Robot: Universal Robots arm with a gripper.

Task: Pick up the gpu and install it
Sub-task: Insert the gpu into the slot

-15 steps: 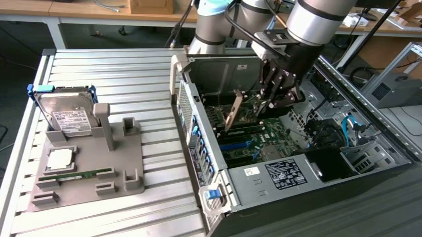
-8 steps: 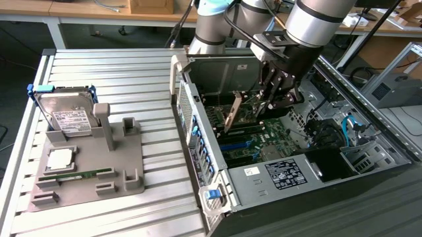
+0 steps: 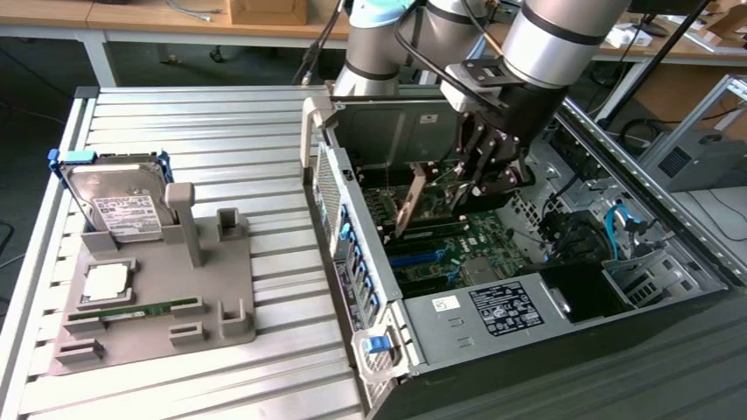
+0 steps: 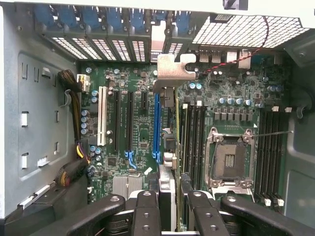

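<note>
GPU (image 3: pixel 411 203) was off the table already, hanging edge-on inside the open PC case (image 3: pixel 653 350), clamped betw. the gripper (image 3: pixel 481 182) fingers. The card sat tilted, its lower end pointing down toward the motherboard (image 3: pixel 467 249), apart from the slots, not seated.

Going near to far in the exterior view: closest, on the slatted table (image 3: pixel 210 114), was a grey fixture tray (image 3: pixel 233 262) w/ a green memory stick (image 3: pixel 146 310) lying flat in its front groove and a square CPU-type chip (image 3: pixel 105 280) just behind it. Further back on the same tray a silver hard drive (image 3: pixel 115 206) stood upright w/ its white label facing out. Case sat on the exterior view's right of the tray, side panel off, a barcode sticker (image 3: pixel 505 309) on the near metal cage. Beyond that, the arm (image 3: pixel 561 35) came down into the case from above, and a wooden bench (image 3: pixel 175 17) ran along the back of the room.

Wrist view: black fingers (image 4: pixel 146 214) closest to the lens, closed on the card's edge (image 4: pixel 167 196); the card's pale bracket (image 4: pixel 172 66) showed further off, near the case's rear slot covers (image 4: pixel 113 29). Beneath it lay a blue expansion slot (image 4: pixel 156 125), black slots beside, a white slot (image 4: pixel 102 115) and an open CPU socket (image 4: pixel 229 160) w/ empty RAM slots either side.
</note>
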